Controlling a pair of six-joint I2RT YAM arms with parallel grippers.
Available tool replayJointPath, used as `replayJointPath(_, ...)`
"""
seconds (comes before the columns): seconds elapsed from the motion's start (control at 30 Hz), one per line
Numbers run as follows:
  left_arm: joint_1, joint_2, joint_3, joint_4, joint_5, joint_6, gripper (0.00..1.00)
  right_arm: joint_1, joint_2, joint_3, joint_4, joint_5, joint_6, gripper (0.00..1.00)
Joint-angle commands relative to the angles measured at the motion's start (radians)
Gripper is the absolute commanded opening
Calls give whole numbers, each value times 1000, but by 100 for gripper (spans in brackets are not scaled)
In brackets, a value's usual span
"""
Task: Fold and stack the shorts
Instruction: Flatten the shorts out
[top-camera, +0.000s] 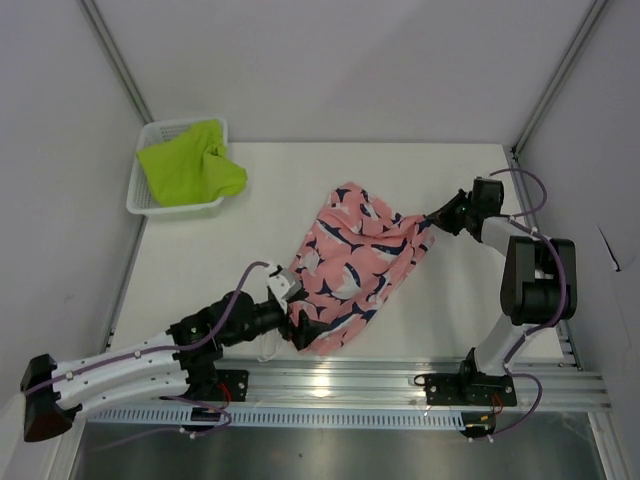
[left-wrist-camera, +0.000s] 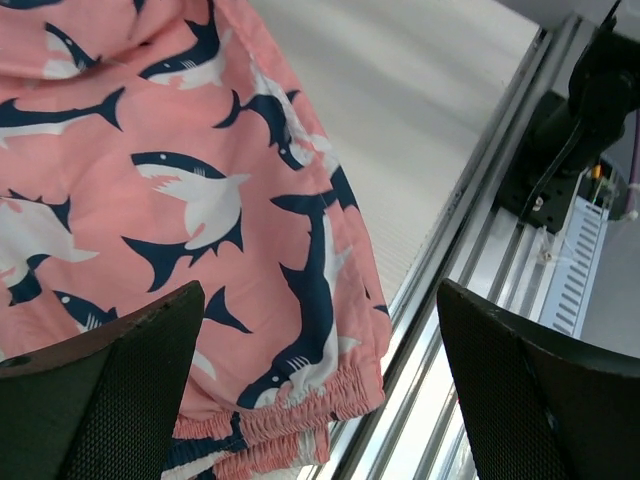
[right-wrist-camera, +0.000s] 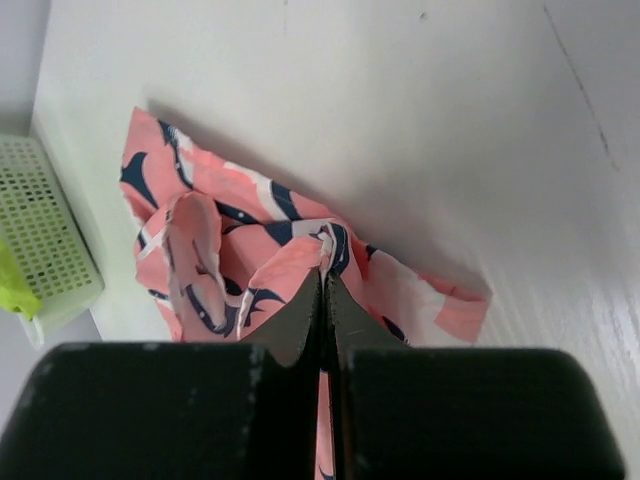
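Note:
The coral-pink shorts (top-camera: 350, 262) with a navy and white shark print lie rumpled across the middle of the table, their gathered waistband (left-wrist-camera: 300, 415) near the front rail. My left gripper (top-camera: 300, 322) stands wide open at that near waistband end, with the cloth below and between its fingers (left-wrist-camera: 110, 390), not gripped. My right gripper (top-camera: 436, 216) is shut on the shorts' far right corner (right-wrist-camera: 335, 245), a pinch of cloth between the jaws. The lime-green shorts (top-camera: 190, 160) lie bunched in the basket at the back left.
A white mesh basket (top-camera: 145, 200) sits at the table's back left corner. An aluminium rail (top-camera: 400, 380) runs along the near edge, holding both arm bases. Grey walls enclose the table on both sides.

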Motion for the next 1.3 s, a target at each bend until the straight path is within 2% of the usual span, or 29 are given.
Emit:
replayJointPath(0.0, -80, 88, 79, 49, -66, 67, 99, -7, 69, 101, 3, 32, 2, 0)
replayJointPath(0.33, -290, 476, 282, -20, -338, 167, 99, -32, 242, 309, -108, 55, 6, 0)
replayJointPath(0.57, -403, 689, 559, -264, -465, 38, 94, -36, 290, 333, -126, 75, 4, 0)
replayJointPath(0.6, -423, 724, 589, -346, -488, 26, 93, -36, 292, 331, -126, 70, 4, 0)
replayJointPath(0.7, -443, 855, 737, -491, -568, -25, 89, -36, 292, 323, -122, 70, 9, 0)
replayJointPath(0.87, -444, 990, 808, -568, -579, -71, 86, -36, 290, 323, -123, 67, 7, 0)
replayJointPath(1.1, -440, 1071, 839, -689, -584, -140, 85, -38, 292, 316, -117, 60, 6, 0)
replayJointPath(1.2, -428, 1082, 834, -700, -587, -160, 80, -36, 293, 311, -111, 58, 10, 0)
replayJointPath(1.27, -417, 1085, 822, -691, -582, -168, 72, -38, 295, 311, -108, 57, 12, 0)
